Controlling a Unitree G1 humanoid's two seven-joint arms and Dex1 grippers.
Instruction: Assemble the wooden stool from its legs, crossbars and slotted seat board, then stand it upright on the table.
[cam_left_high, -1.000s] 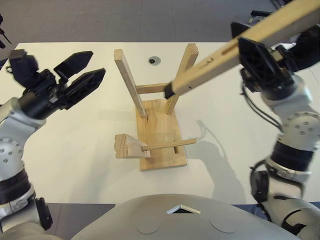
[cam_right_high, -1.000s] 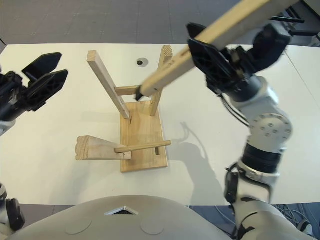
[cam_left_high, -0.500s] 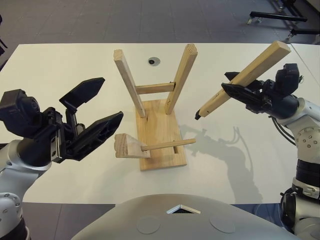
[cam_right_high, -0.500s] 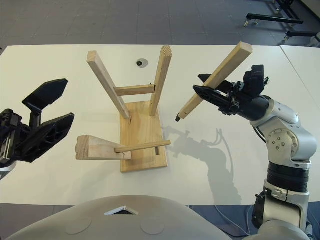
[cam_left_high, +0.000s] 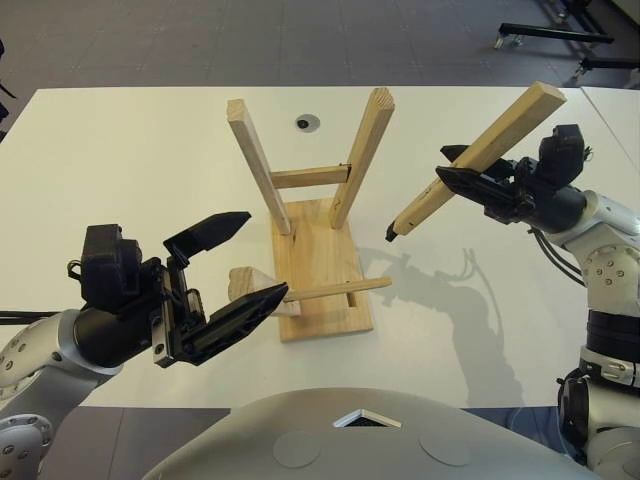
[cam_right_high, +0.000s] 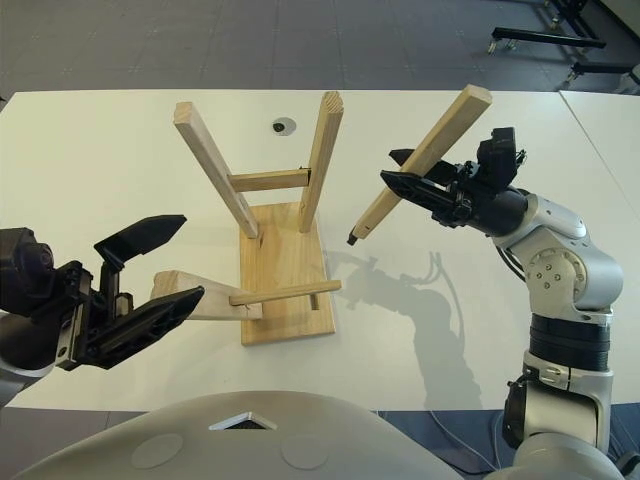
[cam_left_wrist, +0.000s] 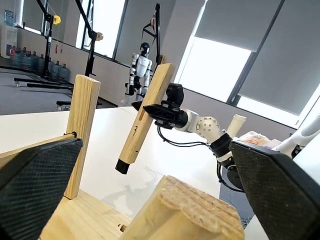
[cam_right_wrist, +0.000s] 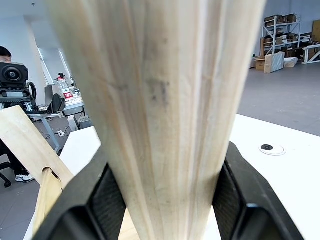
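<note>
stool leg (cam_left_high: 500, 130) in right pincer (cam_left_high: 458, 168); left pincer (cam_left_high: 240, 268) partly hides standing leg (cam_left_high: 245, 282).

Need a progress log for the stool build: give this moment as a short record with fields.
seat board: flat on the table
standing legs: three, upright on the board, two joined by a crossbar
third leg: standing at the board's near left edge; second crossbar runs from it over the board
fourth leg: tilted in the air right of the board
right claw: shut on the fourth leg
left claw: open, near the third leg
</note>
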